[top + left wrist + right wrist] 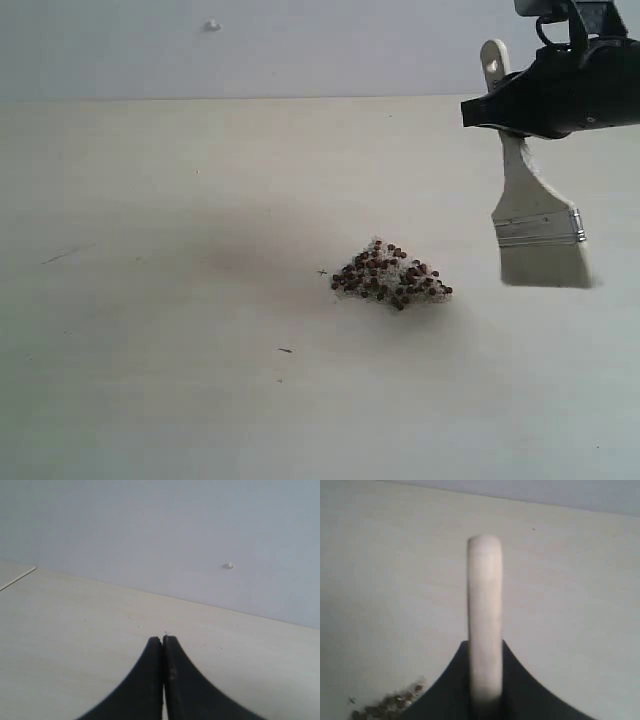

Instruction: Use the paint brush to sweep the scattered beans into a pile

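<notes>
The dark-brown beans (pixel 391 276) lie gathered in one small pile with whitish crumbs near the middle of the pale table (pixel 150 300). To the right of the pile hangs the paint brush (pixel 537 225), bristles down and lifted off the table, its handle end with the hole pointing up. My right gripper (pixel 515 112) is shut on the wooden handle (pixel 484 610); an edge of the beans (pixel 390 706) shows in the right wrist view. My left gripper (pixel 162 639) is shut on nothing, over bare table, and does not show in the exterior view.
A grey wall (pixel 300 45) with a small white knob (pixel 212 25) rises behind the table. A few thin dark specks (pixel 285 350) lie on the table in front of the pile.
</notes>
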Robot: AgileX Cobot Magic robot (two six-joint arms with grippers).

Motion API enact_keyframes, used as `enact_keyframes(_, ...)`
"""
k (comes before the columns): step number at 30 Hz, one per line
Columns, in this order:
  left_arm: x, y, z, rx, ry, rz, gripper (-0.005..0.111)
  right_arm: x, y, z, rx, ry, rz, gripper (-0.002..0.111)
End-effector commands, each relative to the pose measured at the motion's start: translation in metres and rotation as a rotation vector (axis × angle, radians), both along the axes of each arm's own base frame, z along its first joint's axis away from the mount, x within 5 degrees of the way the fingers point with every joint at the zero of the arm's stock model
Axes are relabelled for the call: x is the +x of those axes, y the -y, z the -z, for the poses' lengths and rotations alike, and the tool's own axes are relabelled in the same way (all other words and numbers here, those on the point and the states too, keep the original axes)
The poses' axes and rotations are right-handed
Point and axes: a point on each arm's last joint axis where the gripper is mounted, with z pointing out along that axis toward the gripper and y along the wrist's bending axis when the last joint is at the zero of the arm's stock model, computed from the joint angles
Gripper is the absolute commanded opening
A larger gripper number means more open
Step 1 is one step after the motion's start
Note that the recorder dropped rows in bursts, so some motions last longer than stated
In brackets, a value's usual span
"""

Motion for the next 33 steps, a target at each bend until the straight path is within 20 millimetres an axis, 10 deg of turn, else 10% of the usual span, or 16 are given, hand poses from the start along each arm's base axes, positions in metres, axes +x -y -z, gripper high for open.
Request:
enact_keyframes(1,0.000,0.000,-0.001,-0.002,0.009,-0.004,0.000,0.006,0.013,-0.016,-0.138,-0.060,0.068,0.000)
enact_keyframes(7,0.000,0.000,-0.001,-0.002,0.009,-0.004,0.000,0.012,0.032,-0.025,-0.140,-0.020,0.360,0.000)
enact_keyframes(15,0.000,0.000,-0.001,-0.002,0.009,-0.004,0.000,-0.010,0.024,-0.011,0.324,0.385,0.443,0.000)
enact_keyframes(33,0.000,0.000,-0.001,-0.002,0.009,-0.004,0.000,-0.075,-0.006,0.046,0.189,0.540,0.405,0.000)
